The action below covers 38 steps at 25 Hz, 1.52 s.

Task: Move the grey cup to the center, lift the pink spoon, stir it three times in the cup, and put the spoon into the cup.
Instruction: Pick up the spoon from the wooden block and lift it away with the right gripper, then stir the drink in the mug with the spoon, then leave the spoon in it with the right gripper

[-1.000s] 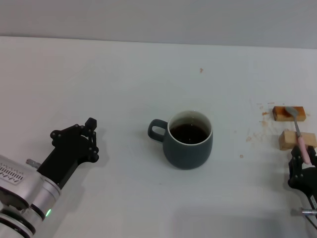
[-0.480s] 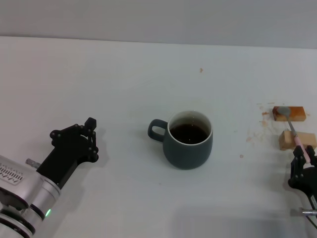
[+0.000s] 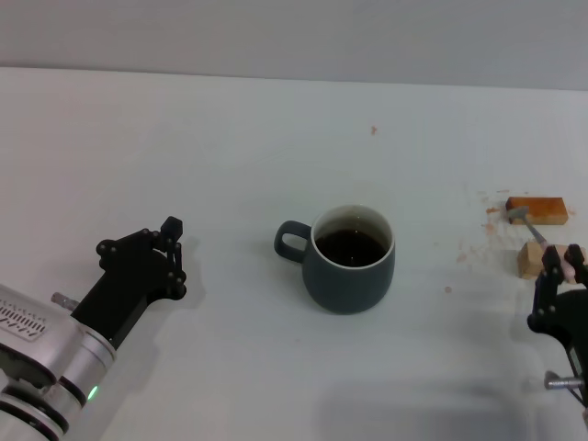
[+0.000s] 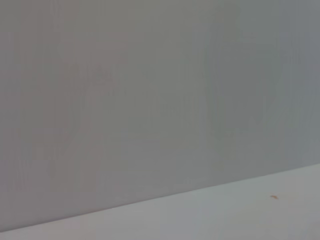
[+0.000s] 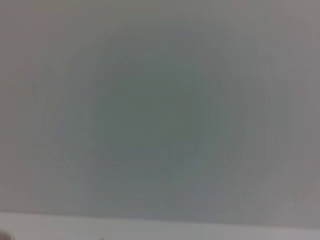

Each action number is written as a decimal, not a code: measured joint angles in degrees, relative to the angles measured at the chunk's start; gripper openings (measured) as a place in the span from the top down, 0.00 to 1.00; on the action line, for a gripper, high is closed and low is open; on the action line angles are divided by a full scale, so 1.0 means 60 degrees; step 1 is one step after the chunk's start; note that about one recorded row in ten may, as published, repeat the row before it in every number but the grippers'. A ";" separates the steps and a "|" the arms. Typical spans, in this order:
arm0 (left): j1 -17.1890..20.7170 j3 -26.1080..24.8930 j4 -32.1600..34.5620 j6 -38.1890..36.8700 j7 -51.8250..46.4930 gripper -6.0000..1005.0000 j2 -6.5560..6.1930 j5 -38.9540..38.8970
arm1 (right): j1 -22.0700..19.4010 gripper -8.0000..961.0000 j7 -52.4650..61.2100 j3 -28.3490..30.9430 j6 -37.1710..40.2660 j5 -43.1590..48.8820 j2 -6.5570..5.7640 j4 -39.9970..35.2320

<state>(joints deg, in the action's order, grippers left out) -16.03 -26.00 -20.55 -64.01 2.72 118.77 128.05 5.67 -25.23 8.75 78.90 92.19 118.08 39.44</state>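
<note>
At the near right edge of the table, the right gripper is clenched on the pink spoon; only a small bit of the pink handle shows between its black fingers, and the grey metal end of the spoon points away from the claw toward the far side, with its tip over the edge of the orange-brown block; the spoon looks tilted, and I cannot tell if its tip touches that block; just beside the claw, on its far side, lies the tan block, partly hidden by the fingers; the orange-brown block is a little farther than the tan one; small brown crumbs and stains are spread on the table near both blocks; at the near left, the left gripper rests low over the table, and its fingers appear pressed together with nothing between them; the grey cup stands upright in the middle of the table, between the two claws and well apart from each, somewhat nearer to the left one; its handle points toward the left gripper and dark liquid fills it; both wrist views show only a plain grey wall and a strip of table
</note>
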 joint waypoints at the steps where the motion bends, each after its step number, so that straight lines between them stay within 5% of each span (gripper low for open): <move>1: -0.0005 0.0000 -0.0002 0.0000 0.0000 1.00 0.0004 0.0000 | 0.0008 0.96 -0.0213 0.0008 0.0049 0.0000 -0.0082 0.0235; 13: -0.0010 -0.0002 -0.0008 -0.0037 0.0000 1.00 0.0010 0.0001 | 0.0280 0.97 -0.3063 0.0263 0.0716 0.0062 -0.1482 0.3718; 19: -0.0010 -0.0002 -0.0020 -0.0063 0.0000 1.00 -0.0005 0.0000 | 0.0431 0.99 -0.4145 0.0387 0.0753 0.0562 -0.1761 0.4883; 25: -0.0028 -0.0002 -0.0018 -0.0071 0.0000 1.00 -0.0005 0.0000 | 0.0782 0.99 -0.4208 0.0544 0.0485 0.1000 -0.1664 0.5168; 38: -0.0082 -0.0043 -0.0003 -0.0071 0.0000 1.00 0.0006 0.0000 | 0.2090 0.99 -0.3974 0.0618 -0.0422 0.1241 -0.0723 0.4562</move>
<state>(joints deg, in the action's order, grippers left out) -16.52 -26.27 -20.57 -64.44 2.72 118.81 128.05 18.21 -49.07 12.45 76.37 99.64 113.75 66.81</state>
